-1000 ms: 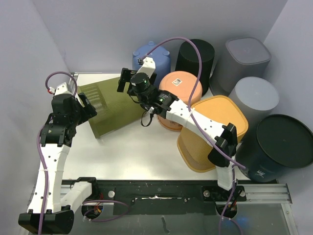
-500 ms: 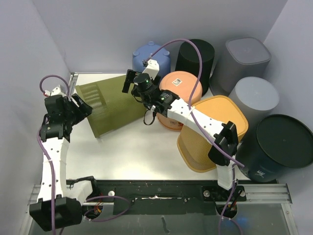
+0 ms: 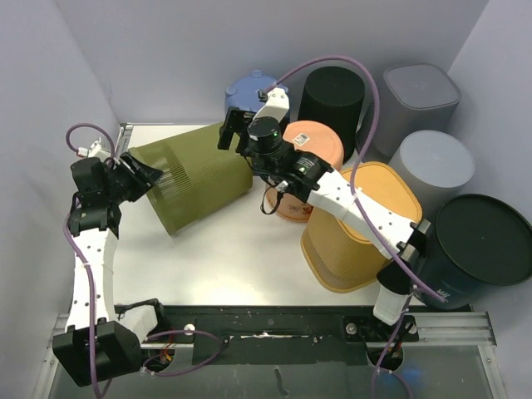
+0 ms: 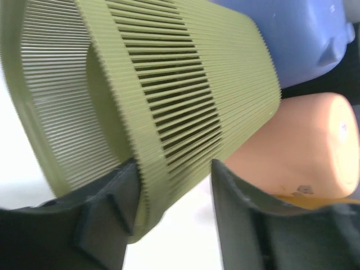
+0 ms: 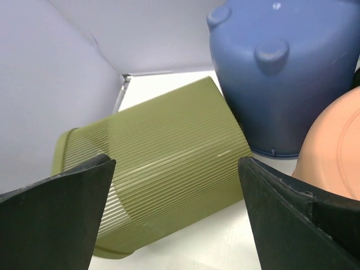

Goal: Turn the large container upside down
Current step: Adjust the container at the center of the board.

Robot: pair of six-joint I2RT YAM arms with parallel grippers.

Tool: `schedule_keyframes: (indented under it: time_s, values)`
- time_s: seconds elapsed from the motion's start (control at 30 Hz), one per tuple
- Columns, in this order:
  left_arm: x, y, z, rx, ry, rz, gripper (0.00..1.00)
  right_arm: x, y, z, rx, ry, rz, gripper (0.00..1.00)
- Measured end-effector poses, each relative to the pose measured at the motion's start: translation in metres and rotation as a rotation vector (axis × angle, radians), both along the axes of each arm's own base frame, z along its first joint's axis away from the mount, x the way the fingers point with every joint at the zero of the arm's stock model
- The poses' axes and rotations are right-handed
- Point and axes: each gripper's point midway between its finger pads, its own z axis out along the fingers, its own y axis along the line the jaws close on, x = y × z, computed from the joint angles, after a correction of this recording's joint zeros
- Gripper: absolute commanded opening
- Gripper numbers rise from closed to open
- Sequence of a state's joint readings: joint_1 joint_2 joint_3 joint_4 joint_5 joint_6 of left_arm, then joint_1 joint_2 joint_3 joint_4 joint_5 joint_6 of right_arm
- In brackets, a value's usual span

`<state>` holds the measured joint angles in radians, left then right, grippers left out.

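The large container [image 3: 195, 183] is an olive green ribbed bin lying on its side on the white table, mouth toward the left. My left gripper [image 3: 141, 176] straddles its rim. In the left wrist view the container [image 4: 169, 84] fills the frame and the left gripper [image 4: 171, 174] has one finger inside against the rim wall. The outer finger stands a little off it, so the jaws are still open. My right gripper [image 3: 233, 129] hovers wide open above the container's closed end. In the right wrist view the container [image 5: 163, 169] lies below the right gripper [image 5: 175, 163], untouched.
A blue tub [image 3: 249, 91] and an orange tub [image 3: 312, 145] stand upside down just beyond the container's closed end. A yellow basket [image 3: 374, 208], a black cylinder [image 3: 332, 91], two grey bins [image 3: 420, 91] and a big black bin [image 3: 478, 245] crowd the right side. Walls close in at left and back.
My left gripper's jaws have narrowed around the container's rim and the arm has drawn in. The right arm has risen and pulled back toward the blue tub, still wide open.
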<state>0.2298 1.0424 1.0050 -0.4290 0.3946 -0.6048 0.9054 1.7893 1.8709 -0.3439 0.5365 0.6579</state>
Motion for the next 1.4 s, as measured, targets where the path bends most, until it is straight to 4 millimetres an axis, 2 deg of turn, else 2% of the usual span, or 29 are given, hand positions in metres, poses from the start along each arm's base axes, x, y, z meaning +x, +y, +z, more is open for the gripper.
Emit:
schedule_keyframes:
  time_s: [0.07, 0.1, 0.2, 0.23, 0.3, 0.47, 0.6, 0.77, 0.93, 0.97, 1.03, 1.07, 1.1, 1.2, 1.27, 1.33, 1.4]
  values:
    - [0.004, 0.001, 0.002, -0.014, -0.011, 0.002, 0.55, -0.007, -0.006, 0.019, 0.013, -0.034, 0.006, 0.97]
    - [0.007, 0.002, 0.003, -0.023, -0.017, 0.005, 0.52, -0.012, -0.008, 0.027, 0.021, -0.05, 0.01, 0.98]
    - [0.015, 0.005, 0.006, -0.055, -0.033, 0.011, 0.29, -0.022, -0.017, 0.05, 0.043, -0.093, 0.017, 0.97]
    - [0.017, 0.005, 0.007, -0.069, -0.037, 0.011, 0.14, -0.025, -0.019, 0.057, 0.05, -0.106, 0.021, 0.98]
    - [0.019, 0.004, 0.009, -0.088, -0.044, 0.008, 0.0, -0.03, -0.023, 0.069, 0.056, -0.13, 0.027, 0.98]
    - [0.011, -0.012, 0.023, -0.137, -0.068, -0.037, 0.0, -0.038, -0.031, 0.083, 0.039, -0.166, 0.048, 0.98]
    - [-0.007, -0.033, 0.034, -0.127, -0.085, -0.085, 0.0, -0.049, -0.035, 0.085, 0.011, -0.18, 0.098, 0.98]
    - [-0.038, -0.065, 0.044, -0.119, -0.137, -0.124, 0.0, -0.067, -0.055, 0.074, -0.044, -0.17, 0.13, 0.97]
    - [-0.076, -0.065, 0.053, -0.119, -0.172, -0.079, 0.0, -0.077, -0.086, 0.054, -0.119, -0.118, 0.094, 0.98]
    - [-0.082, -0.064, 0.054, -0.12, -0.173, -0.074, 0.05, -0.077, -0.093, 0.049, -0.134, -0.105, 0.079, 0.98]
    - [-0.096, -0.065, 0.055, -0.125, -0.173, -0.073, 0.42, -0.076, -0.109, 0.039, -0.159, -0.083, 0.047, 0.98]
    - [-0.102, -0.065, 0.054, -0.126, -0.169, -0.074, 0.56, -0.075, -0.117, 0.035, -0.169, -0.073, 0.031, 0.98]
    - [-0.107, -0.065, 0.052, -0.124, -0.16, -0.076, 0.64, -0.075, -0.123, 0.031, -0.176, -0.064, 0.018, 0.98]
    - [-0.122, -0.064, 0.041, -0.12, -0.084, -0.063, 0.66, -0.071, -0.141, 0.025, -0.196, -0.042, -0.022, 0.98]
    - [-0.131, -0.062, 0.041, -0.106, -0.037, -0.058, 0.67, -0.068, -0.147, 0.025, -0.2, -0.04, -0.038, 0.98]
    - [-0.137, -0.059, 0.051, -0.082, -0.018, -0.052, 0.67, -0.067, -0.147, 0.024, -0.218, -0.034, -0.024, 0.97]
    - [-0.14, -0.053, 0.075, -0.04, -0.051, -0.038, 0.67, -0.066, -0.136, 0.029, -0.233, -0.031, 0.024, 0.98]
